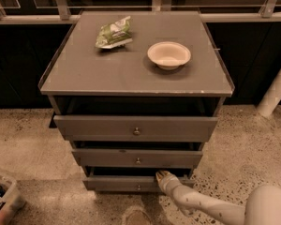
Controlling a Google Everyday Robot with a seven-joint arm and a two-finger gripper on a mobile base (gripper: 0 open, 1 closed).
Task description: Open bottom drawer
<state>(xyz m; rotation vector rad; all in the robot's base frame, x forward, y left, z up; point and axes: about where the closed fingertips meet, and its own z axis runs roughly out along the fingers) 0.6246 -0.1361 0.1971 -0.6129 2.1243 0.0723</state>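
Looks barely started imo: the slim grey bottom drawer [112, 183] sits right under the pale gripper [164, 176], which rests at its top edge, just right of the small round metal knob [138, 187]. Can't tell if the gripper's spread or closed. Most of the pull is left.

Below the front edge of the desk [84, 74], the claw [164, 176] sits at the rim of the bottom drawer [117, 183], its inside lost in shadow; the arm [210, 209] and a bin [2, 198] run off frame
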